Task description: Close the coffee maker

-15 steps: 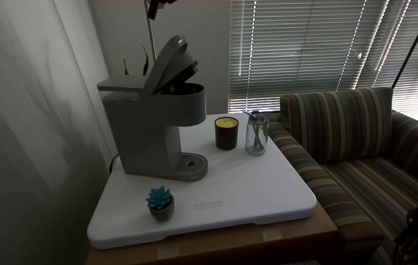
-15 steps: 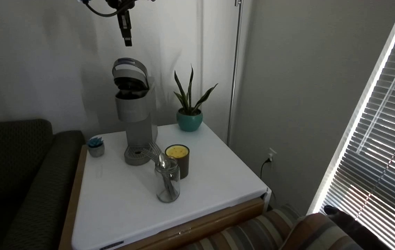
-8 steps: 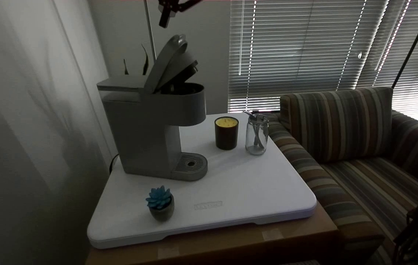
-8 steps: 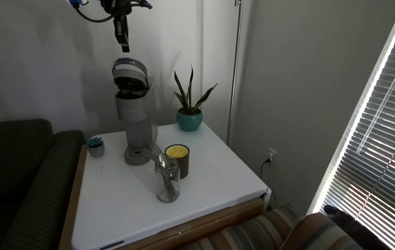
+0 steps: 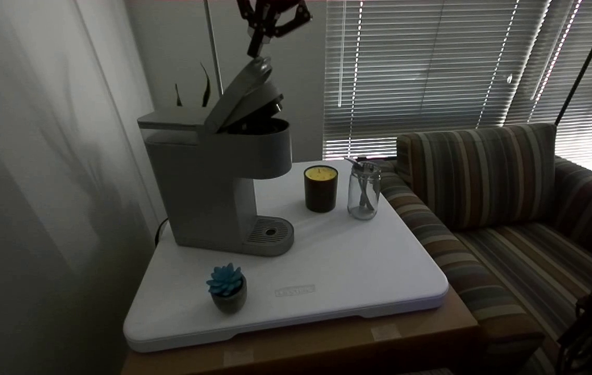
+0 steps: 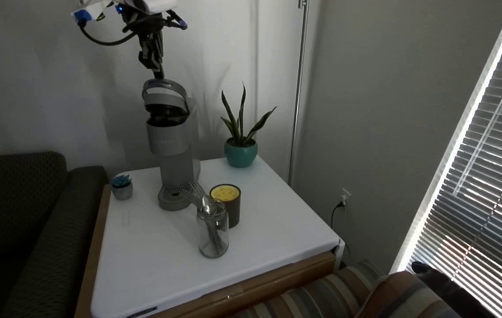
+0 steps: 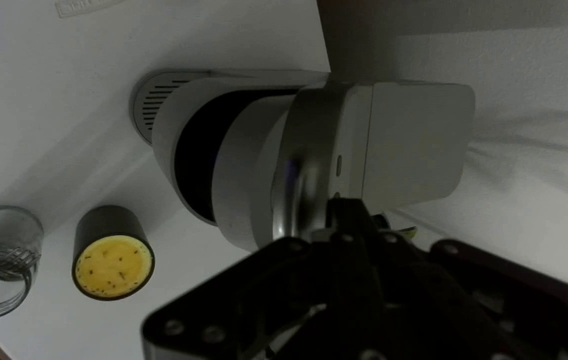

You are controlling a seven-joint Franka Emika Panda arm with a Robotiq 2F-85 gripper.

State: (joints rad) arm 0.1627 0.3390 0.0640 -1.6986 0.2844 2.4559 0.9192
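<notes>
Fingers (image 6: 158, 73) were clenched together, touching the raised lid (image 5: 243, 94) right below; coffee maker (image 5: 212, 177) stood open under them.

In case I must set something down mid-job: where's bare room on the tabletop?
The white tabletop has two bare patches: between the succulent, drip base and cutlery jar; and between the candle, teal planter and tabletop's edge. Crowded: candle and cutlery jar stand close together; above, the gripper is at the coffee maker's raised lid.
</notes>
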